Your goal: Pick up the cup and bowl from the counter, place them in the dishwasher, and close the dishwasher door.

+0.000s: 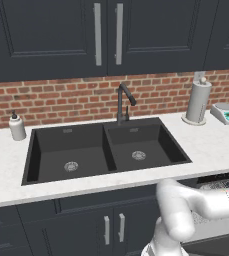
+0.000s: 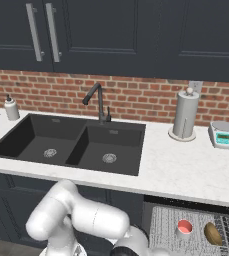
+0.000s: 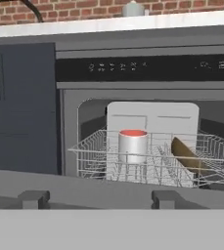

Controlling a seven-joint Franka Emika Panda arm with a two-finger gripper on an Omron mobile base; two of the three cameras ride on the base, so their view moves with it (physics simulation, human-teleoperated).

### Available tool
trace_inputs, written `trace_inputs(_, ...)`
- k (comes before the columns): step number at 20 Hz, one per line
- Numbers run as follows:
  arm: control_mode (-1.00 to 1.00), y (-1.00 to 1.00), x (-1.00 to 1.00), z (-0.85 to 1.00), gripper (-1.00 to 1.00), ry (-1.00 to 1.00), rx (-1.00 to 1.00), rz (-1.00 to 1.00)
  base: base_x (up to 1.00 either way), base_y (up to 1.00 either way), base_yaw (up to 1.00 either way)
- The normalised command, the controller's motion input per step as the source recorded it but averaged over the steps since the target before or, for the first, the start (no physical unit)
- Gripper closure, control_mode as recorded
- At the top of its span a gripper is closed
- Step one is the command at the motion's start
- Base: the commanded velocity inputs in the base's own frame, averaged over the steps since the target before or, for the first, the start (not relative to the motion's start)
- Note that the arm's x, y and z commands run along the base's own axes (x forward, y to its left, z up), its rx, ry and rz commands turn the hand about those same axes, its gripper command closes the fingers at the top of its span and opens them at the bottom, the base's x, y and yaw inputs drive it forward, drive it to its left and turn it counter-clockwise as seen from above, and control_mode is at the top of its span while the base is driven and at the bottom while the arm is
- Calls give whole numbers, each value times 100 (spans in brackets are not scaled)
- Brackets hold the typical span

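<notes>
The dishwasher (image 3: 147, 73) stands open with its grey wire rack (image 3: 91, 151) pulled out. A cup (image 3: 133, 145) with a red inside stands upright in the rack, and a brown bowl (image 3: 189, 155) leans on its edge to the cup's right. The right base view looks down on the cup (image 2: 184, 228) and the bowl (image 2: 212, 233) in the rack (image 2: 163, 220) below the white counter (image 2: 186, 170). My gripper (image 3: 100, 199) is low in front of the rack, open, with nothing between its fingertips (image 3: 33, 197). A grey slab (image 3: 108, 183) across the foreground looks like the lowered dishwasher door.
A black double sink (image 1: 106, 150) with a dark faucet (image 1: 123, 102) sits in the counter (image 1: 211, 145). A paper towel roll (image 1: 198, 101), a small scale (image 1: 226, 114) and a soap bottle (image 1: 17, 126) stand along the brick wall. Dark cupboards (image 3: 20, 107) flank the dishwasher on its left.
</notes>
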Motion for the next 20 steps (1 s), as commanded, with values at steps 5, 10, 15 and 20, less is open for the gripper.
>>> trace_inputs(5, -100, -64, -41, -20, -100, -24, 14, 0, 0, 0, 0)
trace_inputs(10, -100, -18, 54, -58, -100, 0, 6, 0, 0, 0, 0)
trace_inputs(15, -100, -27, -36, -51, -100, 0, 10, 2, 0, 0, 0)
trace_inputs(20, -100, -38, -85, -53, -100, 1, 8, 5, 0, 0, 0)
